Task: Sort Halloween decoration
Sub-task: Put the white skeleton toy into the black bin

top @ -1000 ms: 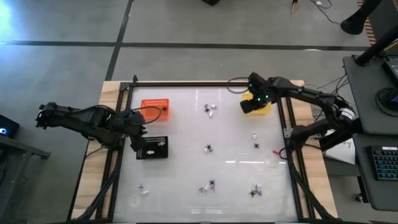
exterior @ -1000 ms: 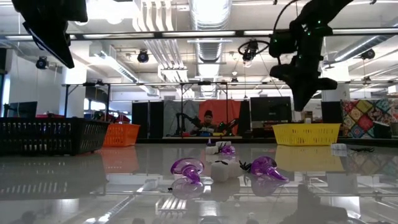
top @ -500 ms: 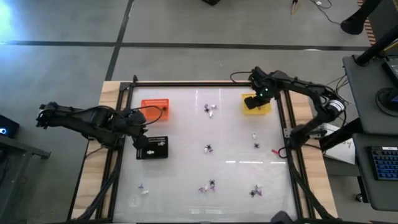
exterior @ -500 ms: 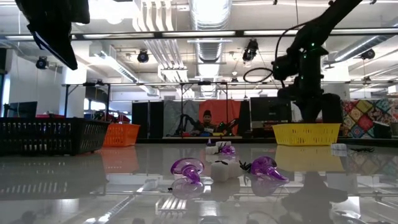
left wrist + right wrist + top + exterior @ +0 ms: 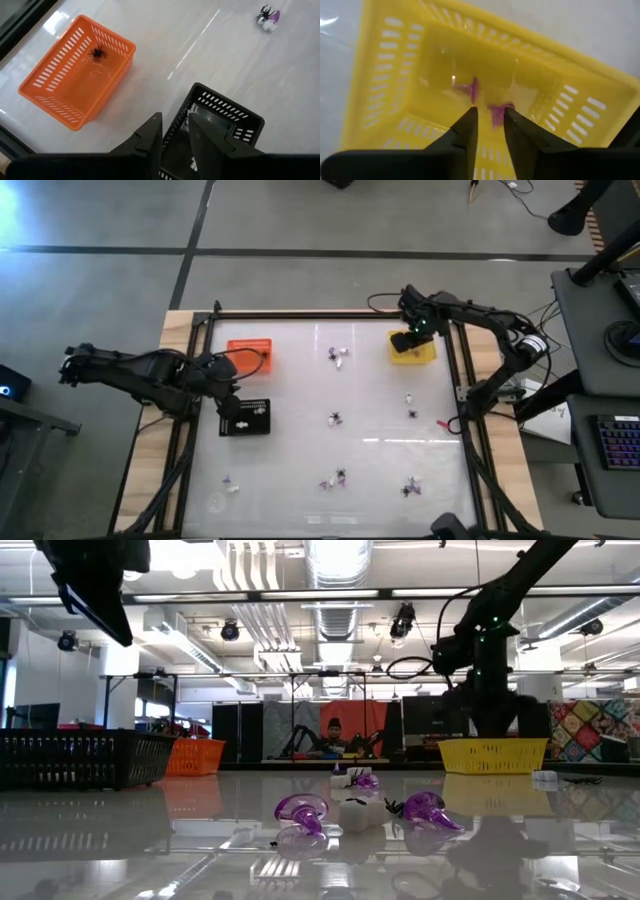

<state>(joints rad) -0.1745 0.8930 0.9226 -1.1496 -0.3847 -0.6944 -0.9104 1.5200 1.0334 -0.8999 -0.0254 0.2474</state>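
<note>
Trinkets: tiny Halloween decorations (image 5: 338, 478), white, black and purple plastic, lie scattered singly and in small clusters over the glossy white table (image 5: 300, 400); more near the far edge and the near edge.
Sorted so far: purple pieces (image 5: 472, 90) in the slotted yellow plastic basket (image 5: 412, 348); a black spider (image 5: 96, 52) in the slotted orange plastic basket (image 5: 75, 70); white pieces in the slotted black plastic basket (image 5: 246, 417).
Right pincer (image 5: 487, 125): over the yellow basket, fingers slightly apart, nothing between them.
Left pincer (image 5: 175, 135): above the black basket's rim, fingers a narrow gap apart, empty.
Handling (judgement): very light, rigid, likely to skate on the slick table; spider legs thin, probably bendable.
Grip (judgement): pinch the body from straight above, fingertips touching the table, not the legs; clustered pieces may come up together.
</note>
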